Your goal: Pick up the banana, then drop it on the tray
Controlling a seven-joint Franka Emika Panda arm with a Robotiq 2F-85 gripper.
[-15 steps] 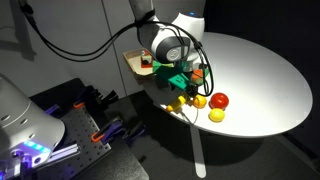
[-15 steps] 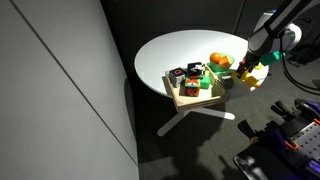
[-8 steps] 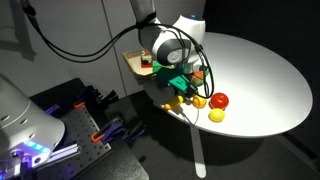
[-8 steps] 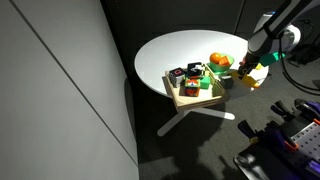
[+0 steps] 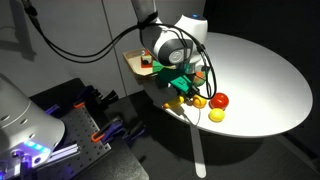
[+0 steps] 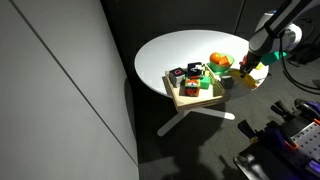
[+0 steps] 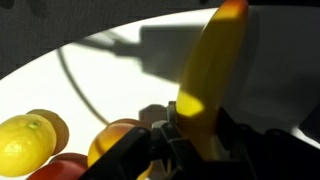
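The banana (image 7: 212,60) is yellow and curved and fills the middle of the wrist view, running up from between my black fingers. My gripper (image 7: 195,135) is shut on the banana's lower part. In both exterior views the gripper (image 5: 180,88) (image 6: 250,68) is low over the table's edge, with the banana (image 5: 178,100) (image 6: 254,76) showing as a yellow patch under it. The tan wooden tray (image 5: 132,57) (image 6: 185,101) lies on the table just beside the gripper. I cannot tell if the banana touches the table.
A lemon-like yellow fruit (image 5: 216,116) (image 7: 25,140), a red fruit (image 5: 219,100) and an orange ball (image 5: 198,101) (image 7: 115,140) lie close to the gripper. The tray holds several small objects, one of them green (image 6: 207,85). The round white table (image 5: 260,70) drops off right by the banana.
The jaws have closed from wide open onto the banana. The arm has hardly moved and the fruits lie where they were.
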